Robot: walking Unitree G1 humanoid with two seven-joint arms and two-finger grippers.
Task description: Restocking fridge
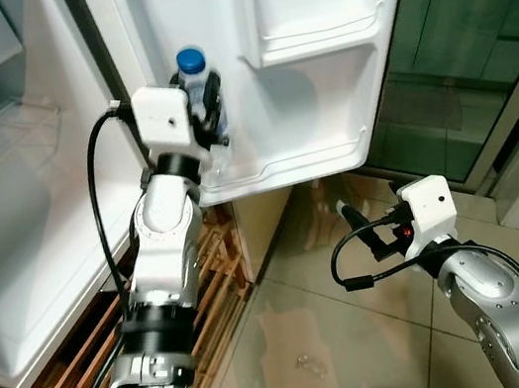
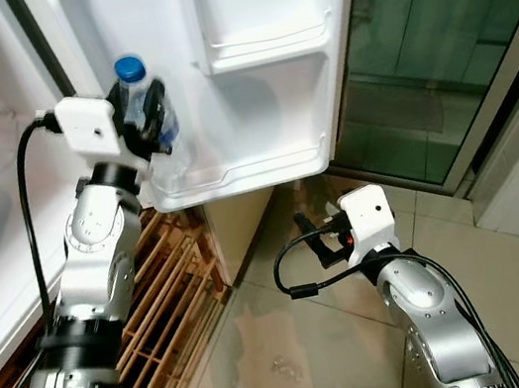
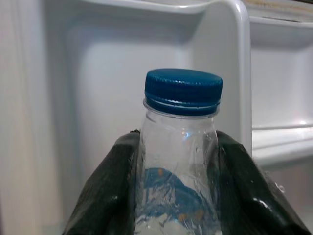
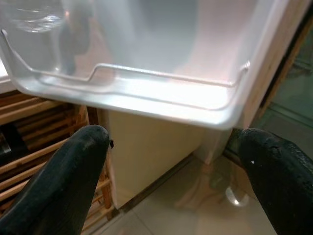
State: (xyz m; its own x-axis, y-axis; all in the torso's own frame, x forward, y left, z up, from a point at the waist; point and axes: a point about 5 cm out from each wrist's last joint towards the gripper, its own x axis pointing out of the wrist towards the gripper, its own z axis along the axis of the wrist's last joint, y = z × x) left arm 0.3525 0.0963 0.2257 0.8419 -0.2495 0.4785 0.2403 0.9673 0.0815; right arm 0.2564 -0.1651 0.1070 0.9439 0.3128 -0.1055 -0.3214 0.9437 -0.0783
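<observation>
So the fridge door (image 1: 317,63) is swung open, all smooth white moulded plastic with a clear rail along its bottom door shelf (image 1: 285,164). The left pincer (image 1: 207,113) is clamped round a clear water bottle (image 1: 192,75) with a ribbed blue cap (image 3: 183,90), held upright above the left end of that shelf. The left wrist view shows crinkled thin plastic and a blue label, black fingers (image 3: 105,196) pressed on both sides. The right pincer (image 1: 361,226) hangs low over glossy floor tiles (image 1: 297,348), fingers spread apart and empty. A slatted wooden rack (image 1: 208,273) sits under the fridge body, behind the left arm.
</observation>
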